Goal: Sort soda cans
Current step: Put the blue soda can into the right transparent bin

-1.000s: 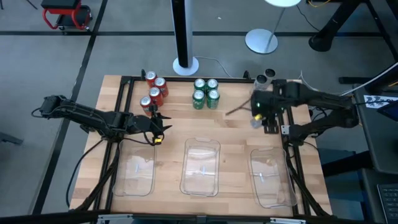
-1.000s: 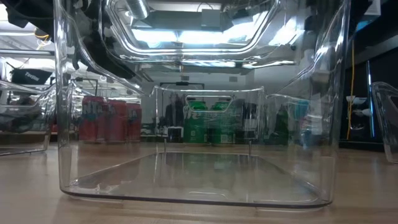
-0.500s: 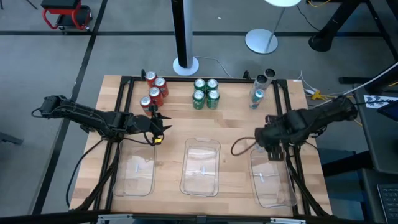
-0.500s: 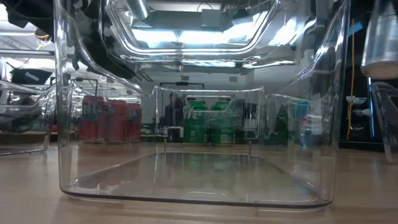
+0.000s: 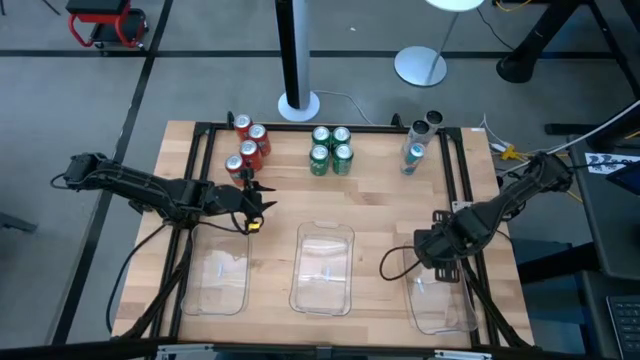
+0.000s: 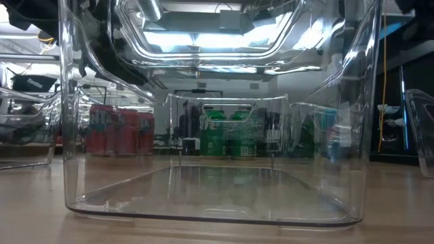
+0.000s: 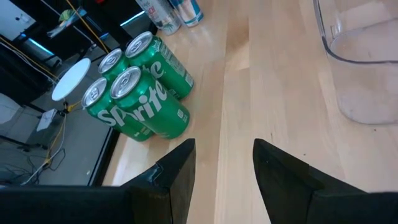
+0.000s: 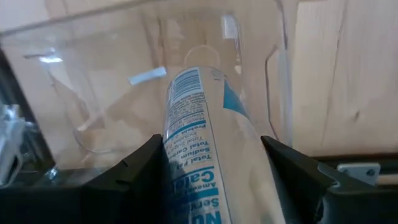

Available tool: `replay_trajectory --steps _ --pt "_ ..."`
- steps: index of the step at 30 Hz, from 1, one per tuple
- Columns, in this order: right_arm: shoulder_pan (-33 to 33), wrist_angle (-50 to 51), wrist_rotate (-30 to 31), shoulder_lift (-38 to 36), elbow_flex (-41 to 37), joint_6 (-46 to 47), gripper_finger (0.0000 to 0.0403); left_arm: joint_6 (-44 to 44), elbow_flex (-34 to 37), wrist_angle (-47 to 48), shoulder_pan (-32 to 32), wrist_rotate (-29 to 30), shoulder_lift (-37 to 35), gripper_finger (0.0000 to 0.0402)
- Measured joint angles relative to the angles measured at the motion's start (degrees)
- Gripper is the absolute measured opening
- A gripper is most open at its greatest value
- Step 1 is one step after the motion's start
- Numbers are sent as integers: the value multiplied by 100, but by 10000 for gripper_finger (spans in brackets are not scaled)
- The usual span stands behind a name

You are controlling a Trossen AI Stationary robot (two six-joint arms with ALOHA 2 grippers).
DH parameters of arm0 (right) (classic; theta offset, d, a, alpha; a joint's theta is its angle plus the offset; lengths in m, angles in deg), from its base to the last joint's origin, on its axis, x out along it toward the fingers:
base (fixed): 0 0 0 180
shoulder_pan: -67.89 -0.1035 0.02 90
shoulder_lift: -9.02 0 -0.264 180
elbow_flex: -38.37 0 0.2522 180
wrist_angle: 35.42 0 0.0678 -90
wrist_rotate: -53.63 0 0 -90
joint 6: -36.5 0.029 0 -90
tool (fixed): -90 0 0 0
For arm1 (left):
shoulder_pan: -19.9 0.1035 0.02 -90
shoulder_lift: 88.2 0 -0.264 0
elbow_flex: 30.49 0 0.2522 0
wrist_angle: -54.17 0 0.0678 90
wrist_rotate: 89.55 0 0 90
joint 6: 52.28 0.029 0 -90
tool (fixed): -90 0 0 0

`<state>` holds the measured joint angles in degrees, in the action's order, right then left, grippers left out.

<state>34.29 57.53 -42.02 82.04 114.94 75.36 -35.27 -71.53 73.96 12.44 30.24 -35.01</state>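
Silver-blue soda can (image 8: 208, 143) sits clenched in the right pincer (image 8: 211, 168) above the right tray (image 5: 440, 295); released tilted, it could topple. Left pincer (image 7: 221, 165) waits open.

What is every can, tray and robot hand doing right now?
Red cans: upright, grouped.
Green cans: upright, grouped.
Silver-blue can: held over the right tray.
Left tray: empty.
Middle tray: empty.
Left gripper: open, empty.
Right gripper: shut on can.
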Motion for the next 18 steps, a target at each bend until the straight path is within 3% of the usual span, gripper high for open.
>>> replay_trajectory --steps 9,18 --pt "-17 -551 -430 0 -812 101 231 -34 0 -94 0 -1 -2 153" --pt "-17 -706 -485 0 -1372 125 231 -2 0 -110 2 -1 -2 153"
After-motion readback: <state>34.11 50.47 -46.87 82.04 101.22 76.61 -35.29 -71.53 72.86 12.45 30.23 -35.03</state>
